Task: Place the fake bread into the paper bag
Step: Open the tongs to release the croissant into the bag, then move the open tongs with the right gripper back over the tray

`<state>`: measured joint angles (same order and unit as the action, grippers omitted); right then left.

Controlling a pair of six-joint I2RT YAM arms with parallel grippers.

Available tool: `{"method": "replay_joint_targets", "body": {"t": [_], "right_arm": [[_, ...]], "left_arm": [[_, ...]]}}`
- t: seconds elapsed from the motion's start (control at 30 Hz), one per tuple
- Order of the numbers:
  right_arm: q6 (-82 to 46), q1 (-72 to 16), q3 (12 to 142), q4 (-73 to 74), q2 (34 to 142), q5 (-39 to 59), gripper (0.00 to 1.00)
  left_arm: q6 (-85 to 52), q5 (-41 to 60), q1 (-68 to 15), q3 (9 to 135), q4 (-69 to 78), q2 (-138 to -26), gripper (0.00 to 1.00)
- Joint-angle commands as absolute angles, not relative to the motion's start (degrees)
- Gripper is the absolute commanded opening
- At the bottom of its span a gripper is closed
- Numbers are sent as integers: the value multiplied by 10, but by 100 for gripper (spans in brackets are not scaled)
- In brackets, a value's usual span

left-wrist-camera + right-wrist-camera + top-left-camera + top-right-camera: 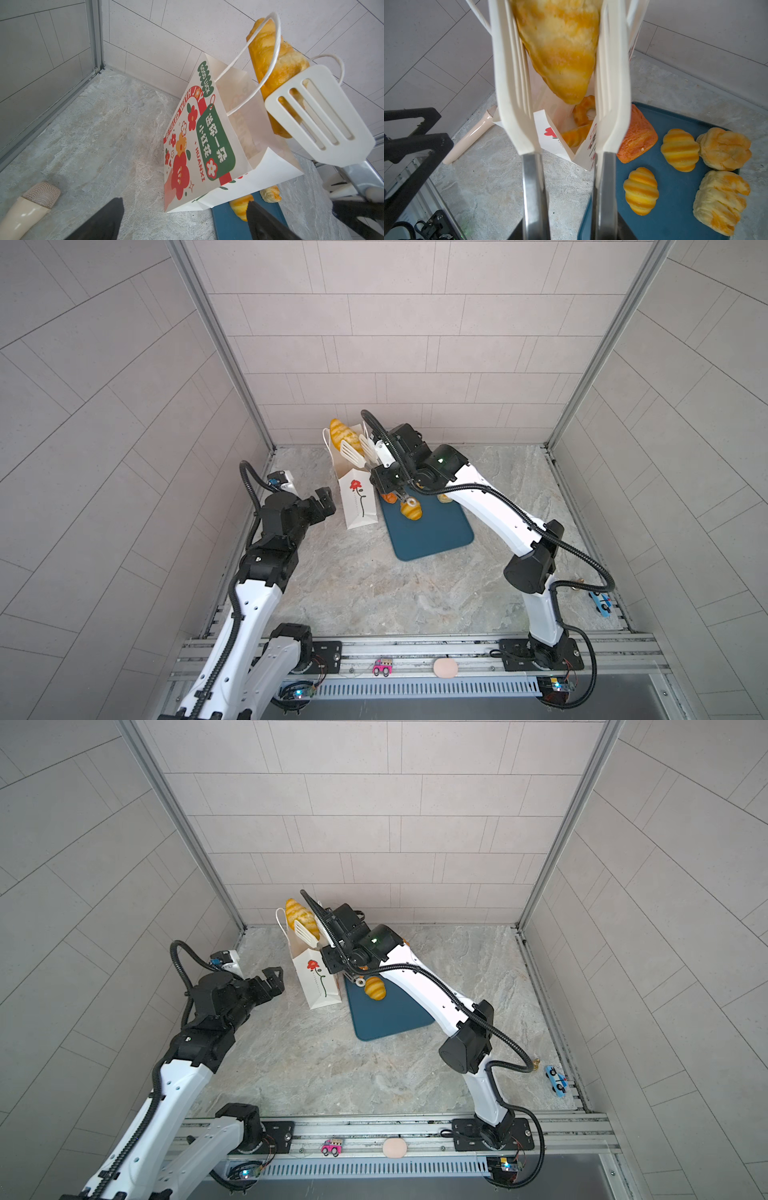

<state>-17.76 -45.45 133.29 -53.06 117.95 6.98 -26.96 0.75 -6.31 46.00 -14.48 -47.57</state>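
Observation:
The white paper bag [357, 506] [318, 986] [207, 135] with the red flower stands left of the blue tray [432, 539] [675, 209]. My right gripper [384, 483] [569, 230] is shut on white slotted tongs [349, 454] [318, 116] [512, 83]. Between the parted tong blades a long striped fake bread [343, 433] [299, 913] [272, 68] [558, 47] points down into the bag's mouth. Inside lie a ring doughnut [583, 112] and a striped piece [575, 135]. Several pastries stay on the tray, among them a reddish-brown loaf [637, 135] and a striped roll [640, 191]. My left gripper [326, 499] [274, 979] [184, 207] hangs open left of the bag.
A beige toy microphone [31, 207] [471, 135] lies on the floor left of the bag. The back wall is close behind the bag. A blue toy car [600, 603] sits at the right edge, a pink toy car [382, 668] on the front rail.

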Motion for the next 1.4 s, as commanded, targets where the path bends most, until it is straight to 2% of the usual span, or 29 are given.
{"method": "replay_joint_targets", "body": {"t": [0.0, 0.73, 0.97, 1.37], "right_arm": [[-167, -461, 1358, -525, 1174, 61, 50], [-110, -477, 1356, -553, 1119, 40, 51], [-93, -476, 1283, -543, 1061, 9, 50], [-101, -463, 1109, -523, 938, -105, 48]], "left_arm": [[-261, -2, -65, 465, -160, -474, 100], [-270, -8, -65, 470, -165, -462, 100], [-270, -18, -68, 469, -169, -456, 100], [-260, -39, -80, 469, -170, -454, 100]]}}
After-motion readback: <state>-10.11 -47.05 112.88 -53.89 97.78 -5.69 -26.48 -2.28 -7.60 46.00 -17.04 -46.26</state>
